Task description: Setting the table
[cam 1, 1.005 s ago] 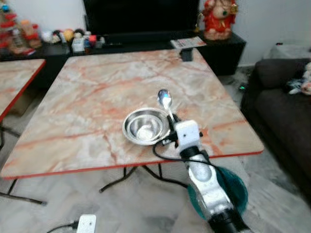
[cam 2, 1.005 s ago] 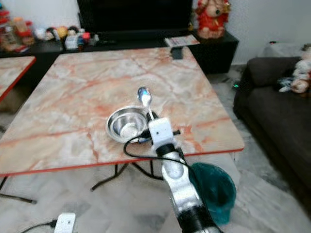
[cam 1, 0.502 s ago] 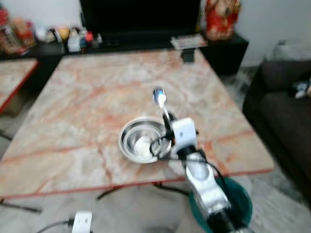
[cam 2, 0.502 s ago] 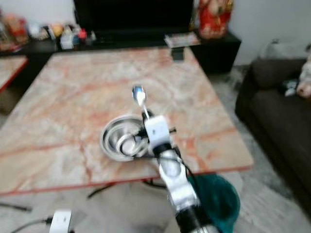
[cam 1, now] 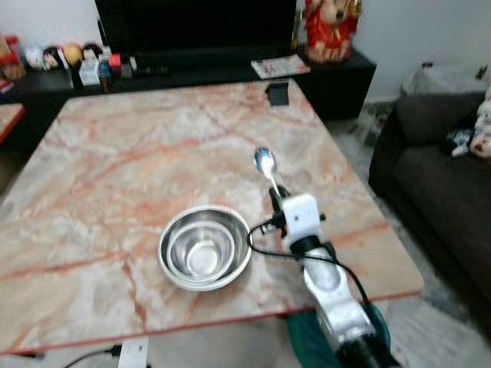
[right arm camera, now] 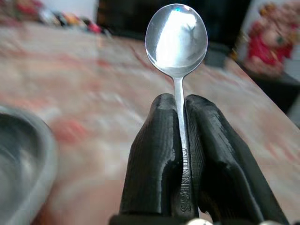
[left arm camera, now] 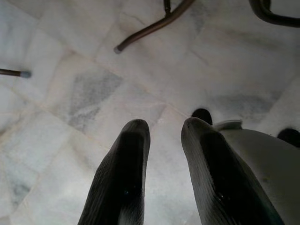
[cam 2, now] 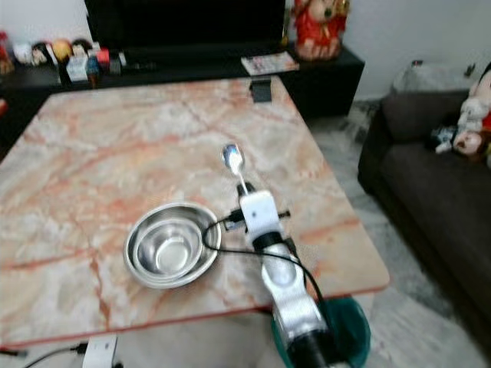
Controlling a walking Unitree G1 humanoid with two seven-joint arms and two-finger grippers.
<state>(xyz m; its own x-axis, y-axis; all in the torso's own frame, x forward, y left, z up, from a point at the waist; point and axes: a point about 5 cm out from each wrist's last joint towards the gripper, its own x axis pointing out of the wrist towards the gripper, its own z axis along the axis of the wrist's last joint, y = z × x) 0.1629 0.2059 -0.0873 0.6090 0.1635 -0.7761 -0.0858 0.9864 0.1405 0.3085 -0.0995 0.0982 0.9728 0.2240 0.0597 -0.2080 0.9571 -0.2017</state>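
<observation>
A steel bowl (cam 1: 204, 247) rests on the marble table (cam 1: 138, 153) near its front edge. My right gripper (cam 1: 277, 198) is shut on the handle of a steel spoon (cam 1: 265, 163), just right of the bowl and above the tabletop. The spoon's bowl end points away from me. In the right wrist view the spoon (right arm camera: 177, 36) stands up between the two black fingers (right arm camera: 157, 154), with the bowl's rim (right arm camera: 28, 154) beside it. My left gripper (left arm camera: 161, 136) hangs over the floor, its fingers a little apart with nothing between them.
A dark sofa (cam 1: 445, 176) stands to the right of the table. A black TV cabinet (cam 1: 199, 69) with small items and a red figurine (cam 1: 330, 27) runs behind it. A teal bin (cam 2: 341, 330) sits under the table's front right corner. A small black object (cam 1: 278, 93) lies at the far edge.
The camera has shifted closer and to the right. My right gripper with the spoon now sits clear to the right of the bowl instead of over its right rim.
</observation>
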